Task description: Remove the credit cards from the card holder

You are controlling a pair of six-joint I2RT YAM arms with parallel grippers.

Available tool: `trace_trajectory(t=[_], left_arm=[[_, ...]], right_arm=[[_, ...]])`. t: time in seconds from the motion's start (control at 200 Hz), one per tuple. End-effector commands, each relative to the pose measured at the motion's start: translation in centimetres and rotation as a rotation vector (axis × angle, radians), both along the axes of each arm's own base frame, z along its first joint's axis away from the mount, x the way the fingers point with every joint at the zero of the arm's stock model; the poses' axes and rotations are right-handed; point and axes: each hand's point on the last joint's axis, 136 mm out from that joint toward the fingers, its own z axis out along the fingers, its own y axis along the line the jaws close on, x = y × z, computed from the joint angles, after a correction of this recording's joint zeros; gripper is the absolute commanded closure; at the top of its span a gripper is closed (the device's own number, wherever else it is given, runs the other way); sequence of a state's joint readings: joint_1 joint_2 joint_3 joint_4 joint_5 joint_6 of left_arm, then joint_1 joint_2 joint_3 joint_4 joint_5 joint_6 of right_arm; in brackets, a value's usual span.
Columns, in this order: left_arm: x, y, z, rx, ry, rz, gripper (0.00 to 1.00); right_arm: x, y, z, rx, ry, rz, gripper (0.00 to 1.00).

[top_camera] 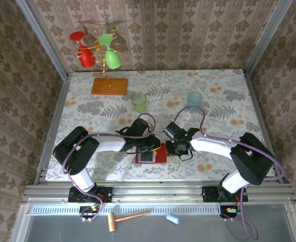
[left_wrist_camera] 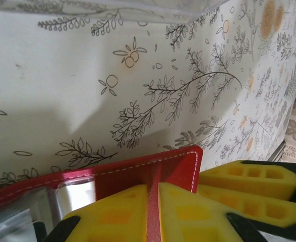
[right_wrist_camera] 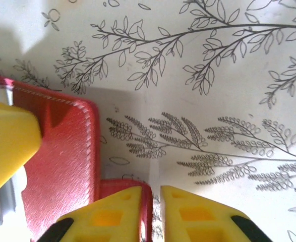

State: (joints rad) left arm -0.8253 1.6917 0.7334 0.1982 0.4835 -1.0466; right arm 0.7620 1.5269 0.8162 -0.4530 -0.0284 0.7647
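1. Card holder [top_camera: 161, 156] lies opened flat on the table [top_camera: 223, 121], close to the front and about midway between the two arm bases. Only a narrow strip of patterned cloth separates it from the metal rail [top_camera: 158, 190] along the near edge.
2. Its open face carries a pale grey panel [top_camera: 148, 157]. Whether that is a card or a pocket, I cannot tell.
3. Left gripper [top_camera: 153, 147] sits at the holder's far edge. In the left wrist view, its yellow fingers [left_wrist_camera: 117, 217] are pressed nearly together with a thin band of red leather between them. It is clenched on the card holder, beside a stitched corner.
4. Right gripper [top_camera: 174, 149] is at the holder's right side, just beside the left gripper. In the right wrist view, its fingers [right_wrist_camera: 198, 217] stand a narrow slit apart at the little red snap tab [right_wrist_camera: 121, 185]. Pinching the tab or free of it, I cannot tell.
5. Room to move: bare cloth runs left and right of the holder, but a clear plastic box stands just beyond it. The tight spot is between the two grippers.
6. Green cup [top_camera: 138, 102] and teal cup [top_camera: 194, 98] stand upright beyond the grippers, well apart from the holder.
7. Far left: an orange wooden base [top_camera: 109, 86] carries a gold wire rack [top_camera: 103, 55], with a red glass [top_camera: 83, 50] and a green glass [top_camera: 111, 53] hung on it.
8. Off the table, below the rail: a small wooden hammer [top_camera: 128, 218] and a pale blue object [top_camera: 173, 219].
9. Patterned walls close the table in on three sides.
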Motion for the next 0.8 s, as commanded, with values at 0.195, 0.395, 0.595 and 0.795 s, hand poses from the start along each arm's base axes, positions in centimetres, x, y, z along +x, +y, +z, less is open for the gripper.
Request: trace_trajectory(t=[0.195, 0.395, 0.595, 0.795], left_arm=[[-0.8, 0.0, -1.1, 0.019, 0.031, -0.03, 0.86], [-0.9, 0.2, -1.5, 0.029, 0.039, -0.027, 0.86], [-1.0, 0.5, -1.9, 0.043, 0.043, -0.023, 0.86], [-1.0, 0.6, -2.1, 0.05, 0.044, -0.017, 0.86]], right_arm=[[-0.2, -1.3, 3.1, -0.019, -0.044, -0.03, 0.71], [0.3, -0.7, 5.6, 0.035, -0.09, -0.03, 0.68], [0.3, 1.3, 6.5, 0.131, -0.079, -0.01, 0.69], [0.2, 4.0, 5.0, 0.214, -0.018, 0.006, 0.83]])
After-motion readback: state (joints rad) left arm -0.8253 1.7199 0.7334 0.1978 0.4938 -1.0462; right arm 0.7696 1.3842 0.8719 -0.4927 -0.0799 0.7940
